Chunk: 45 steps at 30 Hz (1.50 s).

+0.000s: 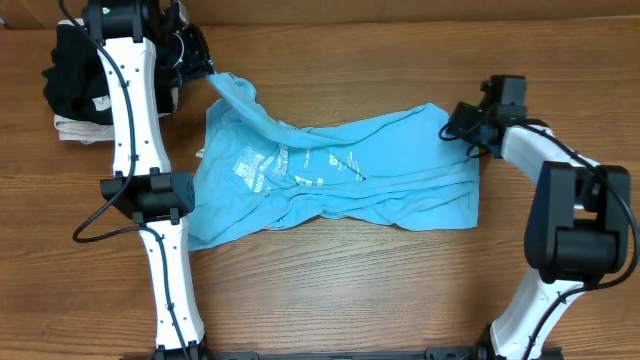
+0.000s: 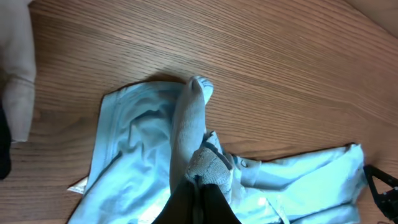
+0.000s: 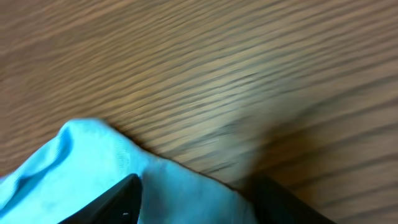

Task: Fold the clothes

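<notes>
Surface: wood-grain table (image 1: 350, 290), brown, with the boards running left to right in the overhead view.
Far-left pile: a black garment (image 1: 70, 65) with a white tag (image 1: 100, 103) lies bunched at the table's upper left corner. A beige garment (image 1: 75, 128) shows beneath it at its near edge.
Left arm (image 1: 135, 120): white links reach from the near edge up across the left side of the table, partly covering the pile.
Left gripper (image 1: 200, 70): it is beside the black garment, at the shirt's upper left corner. In the left wrist view its dark fingers (image 2: 205, 202) are clamped together on a ridge of blue cloth, which rises off the table into them.
T-shirt (image 1: 400, 160): light sky-blue and crumpled, it is spread sideways across the middle of the table between the two arms. Its upper left corner is drawn up into a peak toward the left gripper. The rest lies on the wood in long creases.
Print (image 1: 265, 165): small white marks on the left half of the shirt, too wrinkled to read.
Right gripper (image 1: 452, 125): it is at the shirt's upper right corner. The right wrist view is blurred, but its two dark fingers (image 3: 121, 199) stand spread apart, with the blue hem lying in the gap between them.
Right arm (image 1: 575, 200): white and black, it bends in from the near right edge.
</notes>
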Available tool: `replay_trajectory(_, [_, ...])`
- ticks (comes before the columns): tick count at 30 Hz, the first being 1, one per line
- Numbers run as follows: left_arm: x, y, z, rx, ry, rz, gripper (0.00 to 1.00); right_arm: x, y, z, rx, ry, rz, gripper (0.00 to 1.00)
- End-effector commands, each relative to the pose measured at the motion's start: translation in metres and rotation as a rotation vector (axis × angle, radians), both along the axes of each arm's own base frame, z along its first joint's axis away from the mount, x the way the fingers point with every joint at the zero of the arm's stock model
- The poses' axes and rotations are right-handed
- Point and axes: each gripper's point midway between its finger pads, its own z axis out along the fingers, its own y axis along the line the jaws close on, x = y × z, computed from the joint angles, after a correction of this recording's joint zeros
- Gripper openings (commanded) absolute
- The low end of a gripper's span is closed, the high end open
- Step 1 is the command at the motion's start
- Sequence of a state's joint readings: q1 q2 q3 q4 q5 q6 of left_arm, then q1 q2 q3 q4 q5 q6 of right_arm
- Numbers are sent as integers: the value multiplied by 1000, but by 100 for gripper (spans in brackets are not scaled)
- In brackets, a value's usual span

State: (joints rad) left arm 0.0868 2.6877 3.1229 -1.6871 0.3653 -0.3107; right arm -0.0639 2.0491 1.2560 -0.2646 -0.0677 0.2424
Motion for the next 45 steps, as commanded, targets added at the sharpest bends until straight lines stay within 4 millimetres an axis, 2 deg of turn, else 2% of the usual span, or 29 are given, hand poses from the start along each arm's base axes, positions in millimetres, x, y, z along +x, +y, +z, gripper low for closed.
replay_trajectory(1, [-2,9,29,61,-73,-5,4,-6,7,-19,-84,54,11,61])
replay_trajectory(4, [-2,20,27,103,-69,17,4,-8,-4,-19,-172,62,-24,60])
replay_trajectory(6, [-2,29,25,141,-64,36,4,-8,-7,-19,-199,64,-20,55])
replay_trajectory(7, [-2,33,25,158,-62,44,4,-9,-9,-19,-208,65,-26,47])
replay_trajectory(8, [-3,38,24,175,-60,52,4,-9,-11,-19,-219,67,-32,32])
replay_trajectory(9, [-3,42,23,194,-58,61,4,-10,-14,-19,-230,69,-39,22])
replay_trajectory(11, [-3,50,23,220,-54,77,4,-11,-16,-19,-242,75,-44,14])
replay_trajectory(14, [-3,55,23,228,-54,82,4,-15,-20,-20,-255,92,-51,7])
replay_trajectory(18, [-3,55,23,237,-59,69,4,-19,-20,-19,-253,115,-52,4])
replay_trajectory(20, [-3,55,23,244,-64,50,4,-18,-20,-10,-253,122,-51,4])
replay_trajectory(23, [-3,55,23,251,-68,32,4,-8,-24,16,-253,110,-60,4])
replay_trajectory(24, [-2,55,23,252,-71,29,4,0,-28,39,-252,90,-71,4])
replay_trajectory(27, [0,53,24,254,-81,19,4,13,-37,75,-247,61,-86,4])
replay_trajectory(31, [0,52,24,257,-82,10,4,18,-42,108,-207,62,-65,4])
replay_trajectory(35, [-3,53,24,248,-72,11,4,6,-42,123,-151,117,-53,4])
replay_trajectory(40, [-3,49,24,226,-76,0,4,-21,-36,135,-70,203,-35,4])
replay_trajectory(45, [-3,24,30,110,-117,-103,4,-48,-38,145,2,264,-59,4])
